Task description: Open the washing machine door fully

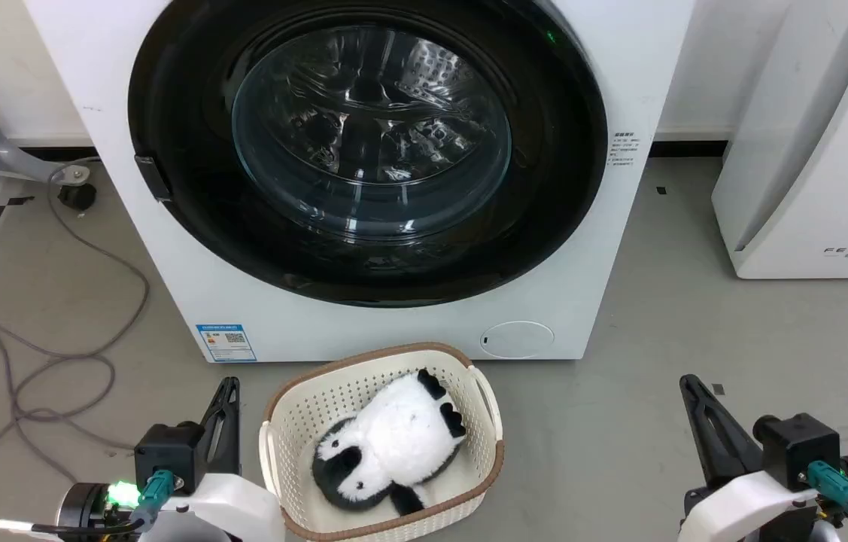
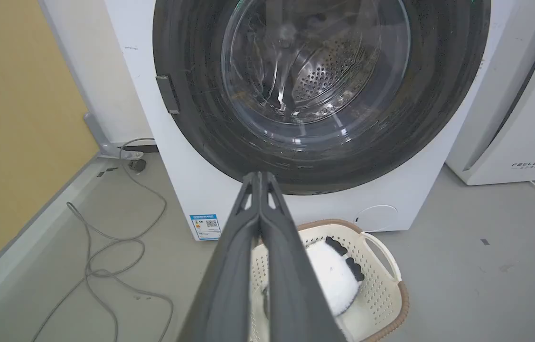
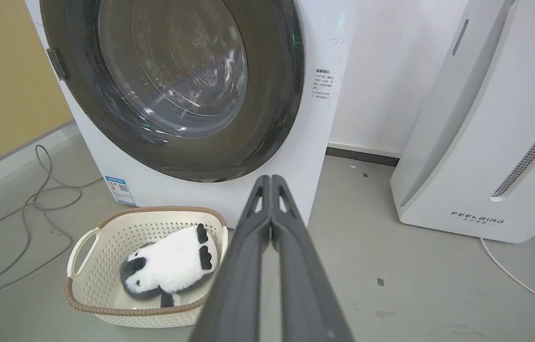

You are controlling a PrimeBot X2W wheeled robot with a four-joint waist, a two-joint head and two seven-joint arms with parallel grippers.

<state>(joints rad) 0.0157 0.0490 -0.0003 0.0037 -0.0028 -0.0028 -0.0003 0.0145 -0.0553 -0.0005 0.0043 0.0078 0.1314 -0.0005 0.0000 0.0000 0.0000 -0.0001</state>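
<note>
Two sets of fingers pressed together, empty: left gripper, right gripper; washing machine door closed flush on washing machine

Grey floor strewn with loose cables at left, white wall with dark skirting behind, yellow panel far left, tall white appliance at right.

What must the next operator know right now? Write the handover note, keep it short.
Left tool: shut, empty, low left, touching nothing.
Right tool: shut, empty, low right.
Washing machine door: closed against the washing machine, dark tab on its left edge.
Basket with plush panda on the floor before the machine.
Done: nothing. Left: reach the door, swing it fully open.
</note>
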